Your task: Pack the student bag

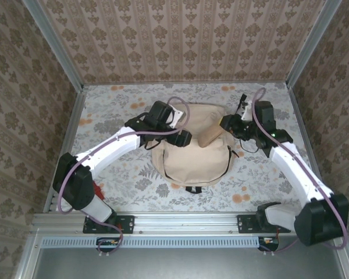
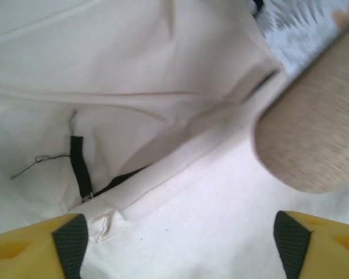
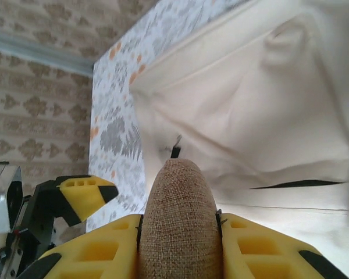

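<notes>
Between the yellow fingers of the right gripper [image 3: 179,218] sits a tan, coarse-woven pencil case [image 3: 177,192]. The jaws are clamped on its sides and its rounded end sticks out ahead of them. Just past that end lies the student bag [image 3: 267,104], a spread of cream fabric with a thin dark slit in it that looks like a mouth or pocket edge. From above, the case points in over the bag's upper right corner. It is held in the air above the cloth, but it is not yet inside.

Across the bag, the left gripper [image 2: 180,238] is moving well above the upper left of the fabric with its jaws spread wide and nothing pinched between them. Its wrist camera looks down on folded cream cloth, a short black strap with a small buckle, and a seam running across. The blunt end of the pencil case comes in from the right of that view — near the seam, though it is not touching.

The bag lies in the middle of the floral-patterned table [image 1: 122,104], between the two arms, slumped flat rather than standing.

As for progress, my reading is that packing is under way but this item is not yet stowed — the case has been carried to the bag and has yet to go through an opening. That opening looks narrow and mostly collapsed, so the left gripper would probably have to lift or hold an edge first. The pictures do not reveal whether the bag already holds anything.
</notes>
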`<state>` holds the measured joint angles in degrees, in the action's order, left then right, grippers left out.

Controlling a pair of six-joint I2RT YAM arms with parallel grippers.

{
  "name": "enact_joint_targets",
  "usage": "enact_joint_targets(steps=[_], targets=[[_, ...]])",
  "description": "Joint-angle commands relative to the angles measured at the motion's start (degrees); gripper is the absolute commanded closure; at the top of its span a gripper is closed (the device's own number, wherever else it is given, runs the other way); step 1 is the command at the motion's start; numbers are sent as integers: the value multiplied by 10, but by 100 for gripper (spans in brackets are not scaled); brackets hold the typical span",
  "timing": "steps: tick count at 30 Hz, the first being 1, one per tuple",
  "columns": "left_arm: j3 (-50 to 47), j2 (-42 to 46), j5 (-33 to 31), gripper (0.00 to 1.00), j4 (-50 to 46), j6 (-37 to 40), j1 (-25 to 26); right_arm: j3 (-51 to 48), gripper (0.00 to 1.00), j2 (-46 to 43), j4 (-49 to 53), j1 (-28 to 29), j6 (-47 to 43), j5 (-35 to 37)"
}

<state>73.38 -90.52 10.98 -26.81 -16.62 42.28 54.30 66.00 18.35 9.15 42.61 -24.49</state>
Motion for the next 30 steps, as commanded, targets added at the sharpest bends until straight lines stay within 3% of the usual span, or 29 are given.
enact_joint_targets(steps=[1, 8, 14, 20, 30], targets=[[38, -45, -45, 22, -18, -138, -3, -25, 72, -43, 30, -15, -15, 69], [139, -160, -97, 32, -68, -257, 11, -50, 72, -84, 47, -26, -23, 85], [190, -227, -82, 43, -49, -352, 8, -65, 71, -102, 50, -27, -24, 84], [154, -239, -44, 53, 21, -440, -4, -70, 71, -107, 49, -27, -23, 73], [144, -253, -13, 61, 65, -483, -13, -79, 72, -108, 38, -27, -13, 59]])
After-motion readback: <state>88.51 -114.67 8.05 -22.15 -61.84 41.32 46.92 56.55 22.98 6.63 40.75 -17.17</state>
